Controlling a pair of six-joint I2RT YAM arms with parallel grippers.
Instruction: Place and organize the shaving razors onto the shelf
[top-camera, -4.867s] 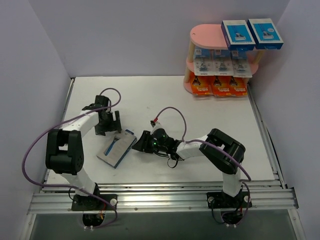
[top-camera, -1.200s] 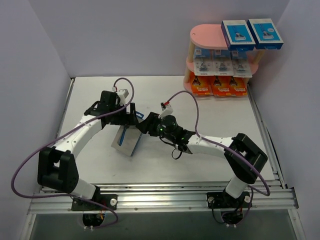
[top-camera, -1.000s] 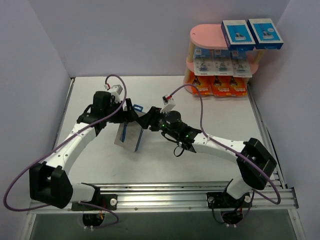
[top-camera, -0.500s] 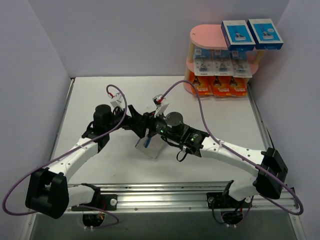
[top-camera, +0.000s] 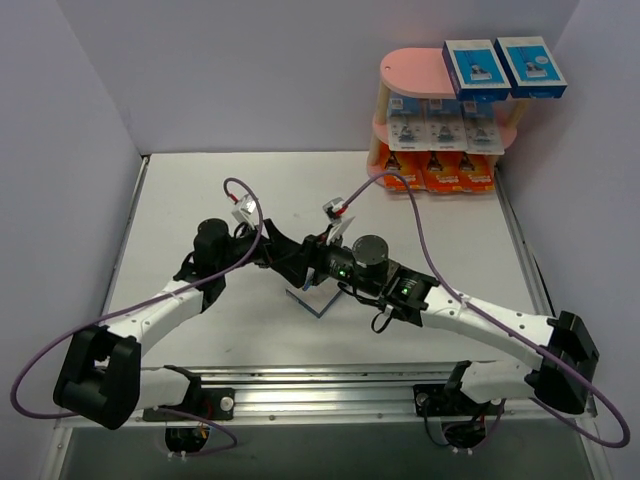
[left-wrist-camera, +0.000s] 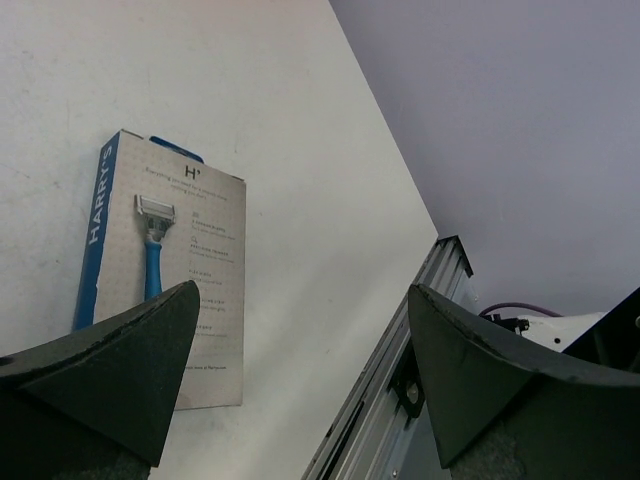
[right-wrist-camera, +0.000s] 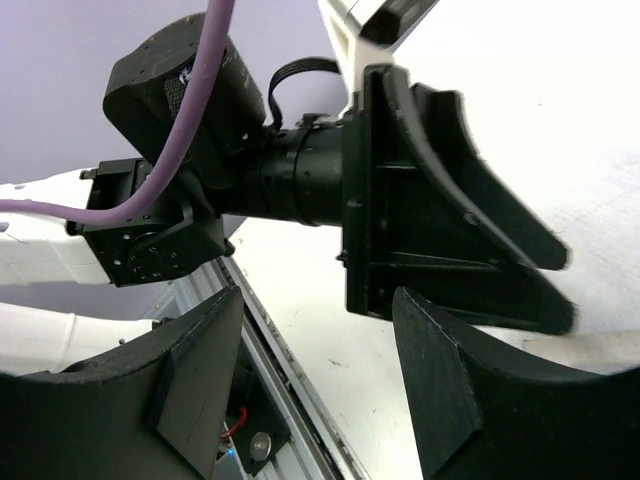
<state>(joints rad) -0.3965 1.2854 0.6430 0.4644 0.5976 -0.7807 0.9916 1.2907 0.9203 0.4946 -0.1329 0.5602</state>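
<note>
Change: the blue-grey razor box (left-wrist-camera: 165, 270) has shifted rightward, and both arms have come in with it.
Box: lies on the tabletop (top-camera: 200, 190), well apart from the shelf (top-camera: 405, 65).
Left end effector (left-wrist-camera: 302, 295): spread, empty, near the box.
Right end effector (right-wrist-camera: 318, 300): spread, empty, facing the left one.

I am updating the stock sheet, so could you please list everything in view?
shelf: one, pink with wooden posts, table's far right corner.
blue boxes: two, blue, top tier, side by side.
blister cards: three, white-blue, middle tier.
orange boxes: three, orange, bottom tier.
Harry's box: one, grey with blue edge, flat on the table centre.
table: one, white.
cables: two, purple, along the arms.
left tool: one, black, open, above the Harry's box.
right tool: one, black, open, facing the left tool.
</note>
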